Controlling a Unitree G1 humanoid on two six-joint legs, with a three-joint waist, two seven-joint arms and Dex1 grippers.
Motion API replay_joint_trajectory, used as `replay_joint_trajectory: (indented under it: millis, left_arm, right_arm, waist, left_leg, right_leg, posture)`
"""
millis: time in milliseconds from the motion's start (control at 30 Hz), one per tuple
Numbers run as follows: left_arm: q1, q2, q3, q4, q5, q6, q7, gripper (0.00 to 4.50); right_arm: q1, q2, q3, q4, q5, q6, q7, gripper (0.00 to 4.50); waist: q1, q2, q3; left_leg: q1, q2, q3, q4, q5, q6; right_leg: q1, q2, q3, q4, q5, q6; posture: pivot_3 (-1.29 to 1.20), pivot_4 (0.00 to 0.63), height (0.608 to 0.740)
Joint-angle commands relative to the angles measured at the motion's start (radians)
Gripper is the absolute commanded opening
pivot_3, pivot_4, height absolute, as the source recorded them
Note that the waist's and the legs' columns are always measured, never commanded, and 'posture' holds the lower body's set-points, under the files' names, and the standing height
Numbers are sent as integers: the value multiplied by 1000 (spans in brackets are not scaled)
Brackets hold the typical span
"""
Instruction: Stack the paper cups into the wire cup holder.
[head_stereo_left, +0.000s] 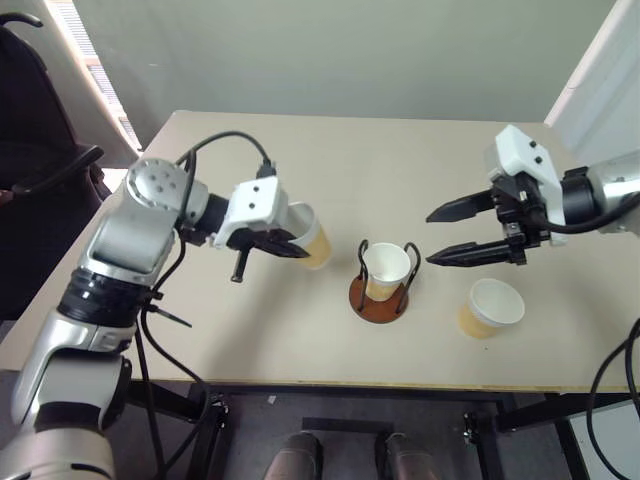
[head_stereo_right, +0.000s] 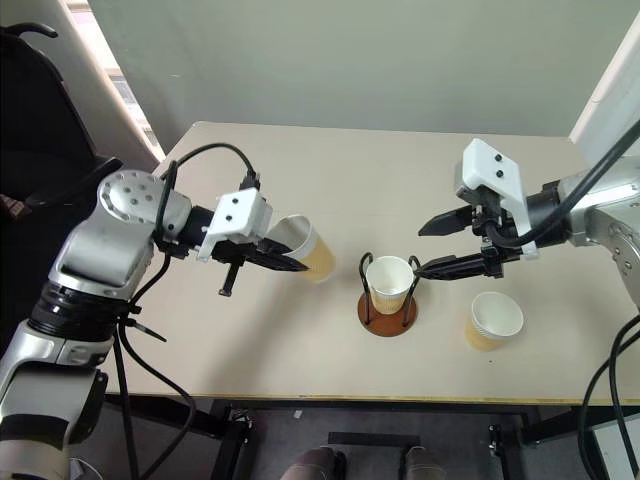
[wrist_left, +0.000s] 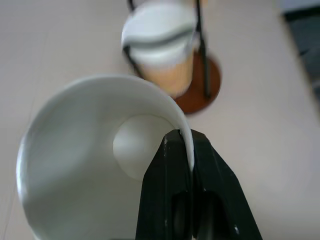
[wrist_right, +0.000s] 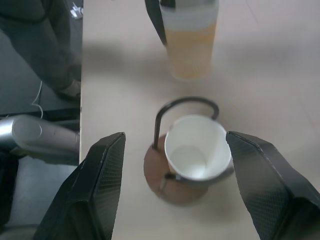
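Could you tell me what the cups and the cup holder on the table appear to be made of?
The cups look like paper: matte tan outside, plain white inside, thin rolled rim. The cup holder seems to have a reddish-brown disc base, possibly wood or coated board, with thin black loops that look like bent metal wire; the base material is uncertain.

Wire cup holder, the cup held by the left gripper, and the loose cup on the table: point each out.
wire cup holder (head_stereo_left: 378, 304), left eye view, bare disc base.
held cup (head_stereo_left: 316, 243), left eye view, tan side wall.
loose cup (head_stereo_right: 483, 333), right eye view, tan side wall.
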Motion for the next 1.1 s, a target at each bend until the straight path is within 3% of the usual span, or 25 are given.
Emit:
replay_joint_trajectory:
  millis: [33, 400, 867, 1100]
  left_arm:
    - [-101, 23, 20, -32, -121, 80, -71, 36]
    - [-354, 36, -232, 132, -301, -26, -75, 36]
    - [-578, -90, -588, 388, -372, -312, -75, 36]
    - [-625, -165, -683, 497, -385, -420, -75, 36]
  right_arm:
    - [12, -19, -54, -17, 9, -14, -5, 3325]
    - [105, -25, -112, -97, 76, 41, -60, 3325]
    - [210, -152, -319, -192, 144, 99, -136, 3325]
    - [153, -212, -411, -235, 249, 179, -188, 3325]
  waist:
    - [0, 0, 0]
    - [1, 0, 0]
    - [9, 0, 0]
    - [13, 0, 1]
  left_leg:
    - [0, 0, 0, 0, 0, 1]
    - [-1, 0, 0, 1, 0, 3]
    - [-5, -2, 3, 4, 0, 1]
    - [-10, -4, 3, 10, -3, 1]
  right_leg:
    - [0, 0, 0, 0, 0, 0]
    - [2, -1, 1, -3, 0, 1]
    - [1, -3, 1, -6, 0, 14]
    - [0, -5, 2, -6, -4, 21]
  posture:
    - [0, 150, 740]
    - [0, 150, 740]
    - [0, 150, 740]
    - [0, 150, 740]
